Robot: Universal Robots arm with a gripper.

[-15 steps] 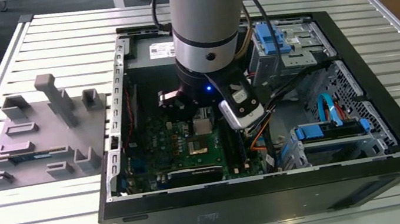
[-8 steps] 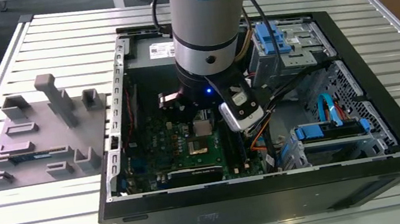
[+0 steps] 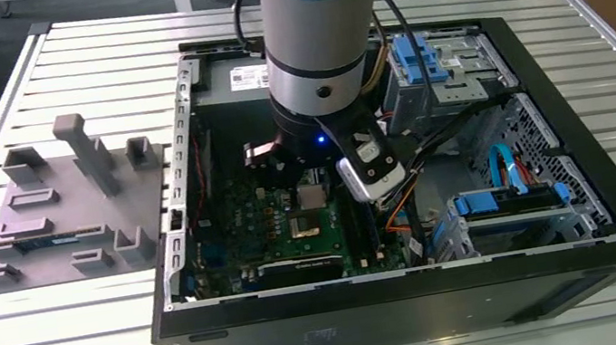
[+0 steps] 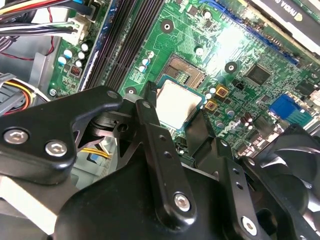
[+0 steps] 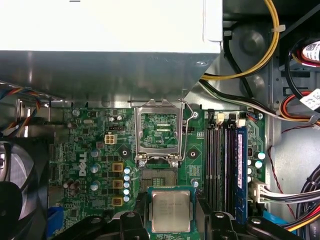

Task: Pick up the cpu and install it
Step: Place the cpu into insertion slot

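The cpu, a flat square chip with a silver top, sits between the two black fingers of my gripper, which is shut on it. In the second wrist view the cpu hangs a little above the green motherboard, just beside the bare socket. The socket lies uncovered, and its metal frame is flipped up. In the exterior view my gripper reaches down inside the computer case, with the cpu over the board.
The open black computer case lies on a slatted metal table. A power supply, memory slots, bundled cables, a fan and blue drive bays surround the socket. A grey fixture tray stands to the exterior view's left.
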